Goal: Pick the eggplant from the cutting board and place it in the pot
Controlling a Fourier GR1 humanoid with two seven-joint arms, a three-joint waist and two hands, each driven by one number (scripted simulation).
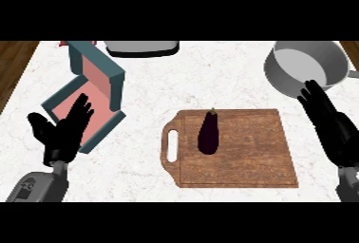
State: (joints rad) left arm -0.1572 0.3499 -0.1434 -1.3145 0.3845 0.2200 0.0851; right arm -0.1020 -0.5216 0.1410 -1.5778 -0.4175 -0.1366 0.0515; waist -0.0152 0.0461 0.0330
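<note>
Right hand [328,124] open, fingers straight, holding nothing, just off the cutting board's [256,156] right edge. Eggplant [208,134] lies on the board to the hand's left, long axis pointing away from the robot, stem at far end. Left hand [63,132], also open, is farther off. Pot [303,66] is just ahead of the right fingertips. Bare board lies between hand and eggplant.

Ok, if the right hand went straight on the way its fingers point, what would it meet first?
Probably the pot: the right hand points up the view, its straight fingers overlapping the near rim. Height is unclear, so it might pass over the rim instead.
</note>
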